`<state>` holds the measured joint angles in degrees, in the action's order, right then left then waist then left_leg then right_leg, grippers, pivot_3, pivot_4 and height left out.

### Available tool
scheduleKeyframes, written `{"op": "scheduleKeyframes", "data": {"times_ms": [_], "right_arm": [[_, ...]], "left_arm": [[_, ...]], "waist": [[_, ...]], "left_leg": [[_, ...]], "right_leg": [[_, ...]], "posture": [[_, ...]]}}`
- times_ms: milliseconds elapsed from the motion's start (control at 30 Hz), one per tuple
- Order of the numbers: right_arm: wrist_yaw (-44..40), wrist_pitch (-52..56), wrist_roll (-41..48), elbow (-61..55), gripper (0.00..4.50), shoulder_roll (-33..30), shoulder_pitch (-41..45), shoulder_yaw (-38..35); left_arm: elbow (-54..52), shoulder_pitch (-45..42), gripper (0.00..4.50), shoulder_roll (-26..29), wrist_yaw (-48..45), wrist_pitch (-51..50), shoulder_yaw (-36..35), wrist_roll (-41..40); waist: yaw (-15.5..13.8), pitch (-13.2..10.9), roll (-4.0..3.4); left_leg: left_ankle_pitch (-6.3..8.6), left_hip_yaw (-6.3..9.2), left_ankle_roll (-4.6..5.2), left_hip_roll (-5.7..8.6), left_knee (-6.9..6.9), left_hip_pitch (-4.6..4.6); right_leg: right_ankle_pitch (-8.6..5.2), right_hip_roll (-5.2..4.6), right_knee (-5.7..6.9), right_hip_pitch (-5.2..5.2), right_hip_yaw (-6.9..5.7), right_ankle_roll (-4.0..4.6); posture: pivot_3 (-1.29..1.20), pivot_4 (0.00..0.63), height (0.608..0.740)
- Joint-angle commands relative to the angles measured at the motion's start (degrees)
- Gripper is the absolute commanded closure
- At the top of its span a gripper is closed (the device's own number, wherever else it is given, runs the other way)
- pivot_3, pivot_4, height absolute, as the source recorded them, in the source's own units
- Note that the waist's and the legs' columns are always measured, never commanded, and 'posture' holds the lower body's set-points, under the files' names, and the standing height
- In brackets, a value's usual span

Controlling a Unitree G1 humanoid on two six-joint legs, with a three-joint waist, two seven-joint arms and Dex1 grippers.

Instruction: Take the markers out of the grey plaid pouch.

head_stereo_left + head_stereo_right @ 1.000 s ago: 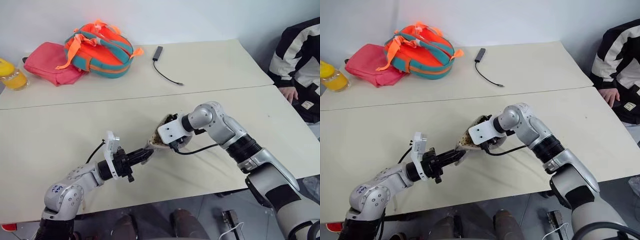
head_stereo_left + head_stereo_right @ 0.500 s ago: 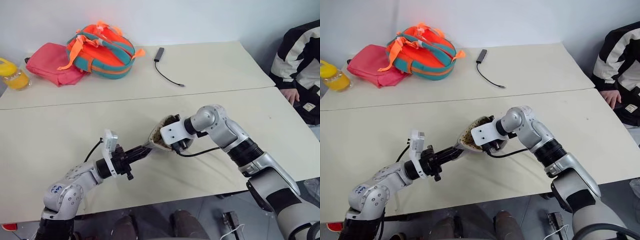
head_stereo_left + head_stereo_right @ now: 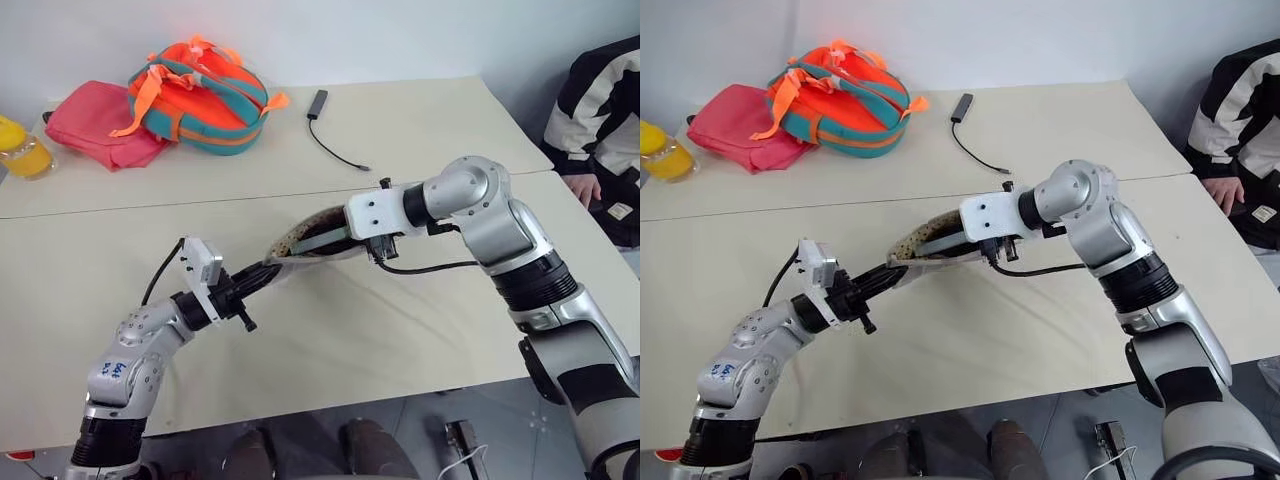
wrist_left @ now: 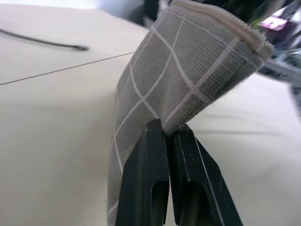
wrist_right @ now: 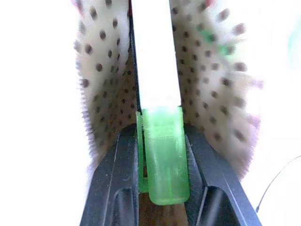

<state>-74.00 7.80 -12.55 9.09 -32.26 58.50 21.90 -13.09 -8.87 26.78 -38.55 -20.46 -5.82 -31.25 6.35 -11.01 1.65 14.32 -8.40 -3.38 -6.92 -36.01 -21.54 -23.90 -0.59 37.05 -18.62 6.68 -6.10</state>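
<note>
We see the pouch (image 3: 305, 240) lifted off the table (image 3: 400, 330), mouth open, a green marker (image 5: 162, 155) half inside its speckled lining. Our right gripper (image 5: 162, 141) clamps that marker; the left gripper (image 4: 167, 136) pinches the checked fabric. The right hand has risen since a second ago.

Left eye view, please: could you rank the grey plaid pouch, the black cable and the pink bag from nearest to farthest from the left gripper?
1. Grey plaid pouch, pinched in the left gripper.
2. Black cable, on the far table half, towards the right.
3. Pink bag, far-left corner.
</note>
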Motion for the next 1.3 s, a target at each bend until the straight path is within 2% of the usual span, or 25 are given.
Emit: {"op": "scheduleKeyframes", "data": {"times_ms": [33, 433, 500, 667, 1000, 1300], "right_arm": [[0.87, 1.07, 2.51, -3.25, 3.74, -0.07, 1.6, -2.75], [2.26, 5.15, 8.45, -3.06, 3.74, -8.22, -2.13, -10.82], [5.18, 4.85, 9.51, -3.29, 3.74, -6.09, -2.99, -11.51], [6.83, 3.44, 9.73, -4.77, 3.75, -2.28, -1.65, -9.45], [9.24, -15.8, -1.24, 3.02, 3.75, -4.38, 2.58, -1.99], [9.76, -19.03, -4.08, 6.7, 3.75, -1.48, 3.76, 0.82]], "left_arm": [[1.18, -1.54, 4.5, -0.61, 1.25, 4.08, -1.15, 2.85], [3.3, 1.35, 4.5, 0.43, 0.11, 5.01, -6.24, 1.52], [2.48, 1.41, 4.5, -0.26, -0.17, 4.1, -6.23, -0.14], [0.72, 0.31, 4.5, -0.81, -0.65, 2.17, -4.53, -0.73], [0.07, -1.72, 4.5, -1.0, -0.37, 1.12, -3.95, -0.51], [-3.83, -1.97, 4.5, -0.67, -1.6, -0.12, 0.81, 0.66]], "waist": [[-0.03, -0.01, 0.01], [-0.08, -0.03, 0.02], [0.07, -0.03, 0.02], [0.23, -0.07, -0.01], [-0.06, -0.11, 0.02], [0.15, -0.12, 0.02]], "left_leg": [[0.02, 0.0, -0.01, -0.01, 0.0, 0.0], [0.17, -0.04, -0.03, -0.05, 0.05, -0.05], [0.17, -0.04, -0.03, -0.06, 0.05, -0.05], [0.18, -0.13, -0.06, -0.16, 0.07, -0.05], [0.21, -0.1, -0.04, -0.1, -0.04, -0.16], [0.23, -0.12, -0.08, -0.19, 0.02, -0.16]], "right_leg": [[0.0, 0.0, 0.0, 0.0, -0.01, 0.0], [-0.01, -0.02, -0.09, -0.05, -0.02, -0.01], [-0.01, 0.0, -0.1, -0.05, -0.01, -0.01], [-0.01, 0.09, -0.06, -0.05, 0.06, -0.01], [0.0, 0.02, -0.12, -0.11, -0.04, -0.02], [0.0, 0.05, -0.03, -0.26, 0.01, -0.02]], "posture": [[0.0, 0.15, 0.74], [0.0, 0.15, 0.74], [0.0, 0.15, 0.74], [0.0, 0.15, 0.74], [0.0, 0.15, 0.74], [0.0, 0.15, 0.74]]}}
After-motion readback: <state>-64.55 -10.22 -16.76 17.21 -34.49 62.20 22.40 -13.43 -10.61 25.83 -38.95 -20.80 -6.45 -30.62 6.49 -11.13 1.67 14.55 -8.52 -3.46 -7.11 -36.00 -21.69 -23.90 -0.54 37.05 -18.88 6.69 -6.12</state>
